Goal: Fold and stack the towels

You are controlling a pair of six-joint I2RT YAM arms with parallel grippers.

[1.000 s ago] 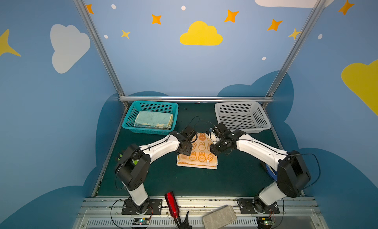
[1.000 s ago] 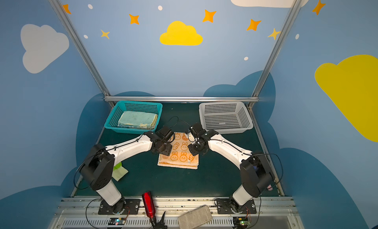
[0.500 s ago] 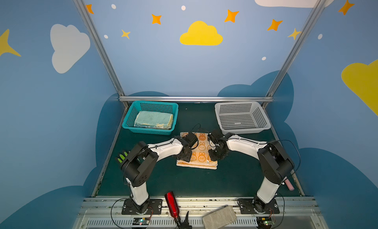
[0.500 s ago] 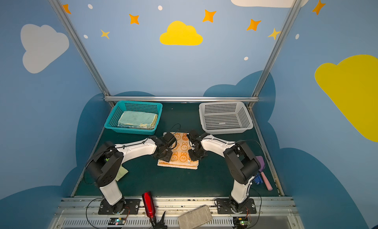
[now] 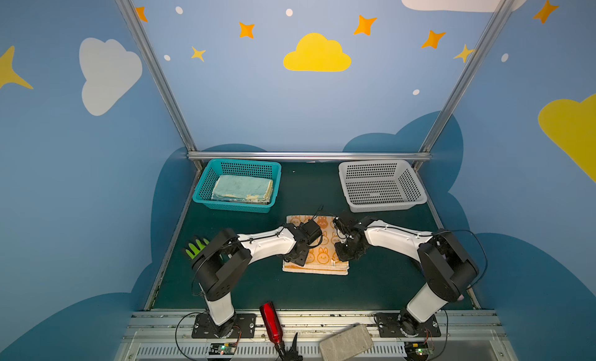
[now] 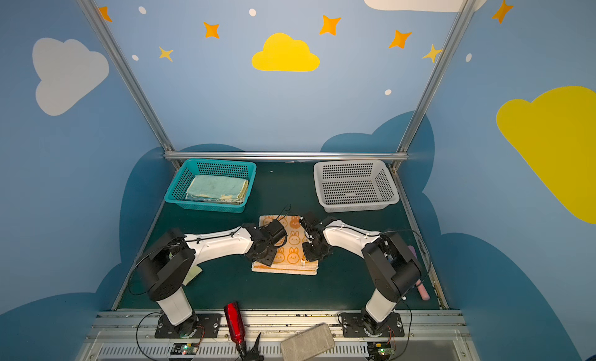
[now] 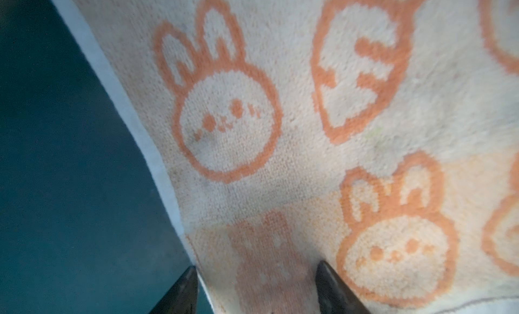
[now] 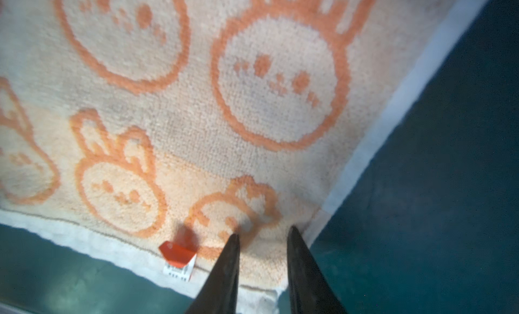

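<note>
Left gripper (image 5: 295,261) and right gripper (image 5: 342,257) are now sitting nearer the front edge of the orange towel (image 5: 323,253).

Top views: we are seeing folded towels (image 6: 217,190) in the teal basket (image 6: 206,208); this one is still waiting mid-table.

Left wrist: left gripper (image 7: 256,266) is gaping astride the hem.

Right wrist: right gripper (image 8: 264,231) is at a corner, and we cannot tell whether it is gripping.
</note>
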